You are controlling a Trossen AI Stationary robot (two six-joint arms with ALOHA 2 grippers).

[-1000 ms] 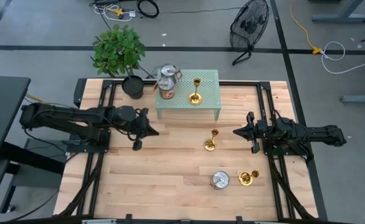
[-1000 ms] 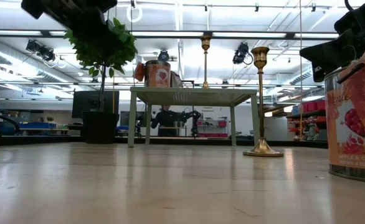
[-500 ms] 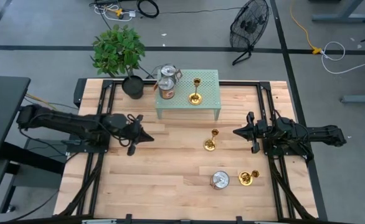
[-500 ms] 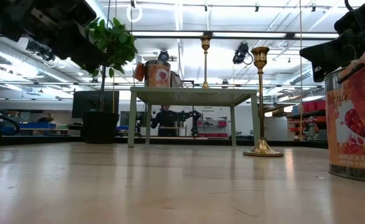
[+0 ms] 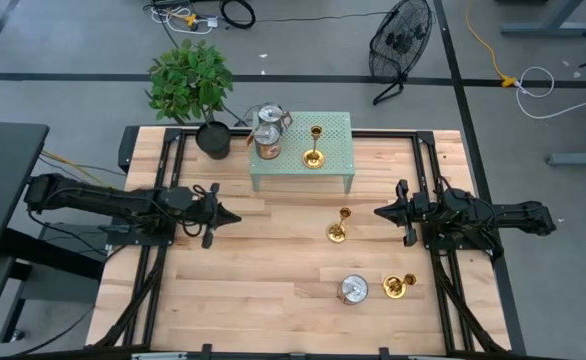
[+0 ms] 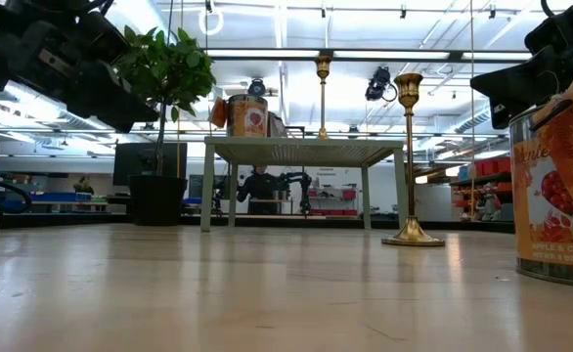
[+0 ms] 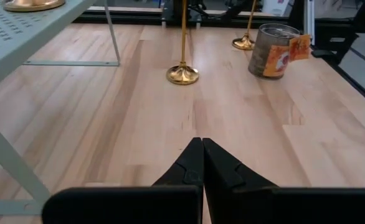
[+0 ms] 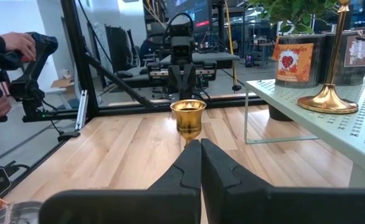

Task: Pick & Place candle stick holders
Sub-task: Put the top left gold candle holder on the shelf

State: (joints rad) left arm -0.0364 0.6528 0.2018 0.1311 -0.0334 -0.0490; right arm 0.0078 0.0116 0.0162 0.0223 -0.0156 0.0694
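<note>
Three brass candle stick holders stand upright on their round bases. One is on the green perforated shelf [image 5: 314, 147], one on the table's middle [image 5: 339, 227], and one near the front right [image 5: 398, 286] beside a silver-lidded tin [image 5: 352, 290]. My left gripper [image 5: 235, 216] hovers shut over the table's left half, pointing at the middle holder [image 7: 183, 73] from well short of it. My right gripper [image 5: 378, 212] is shut at the right side. It points level at the same holder's cup [image 8: 188, 118], a little way off.
The green shelf [image 5: 335, 165] at the back also bears two tins [image 5: 267, 130]. A potted plant [image 5: 191, 85] stands at its back left. Bare wood lies toward the near left corner. A person's hands [image 8: 8, 56] show beyond the table.
My left gripper has drawn back toward the table's left edge and sunk lower, its fingers tipping nearer to level; it stays shut. The holders have not moved.
</note>
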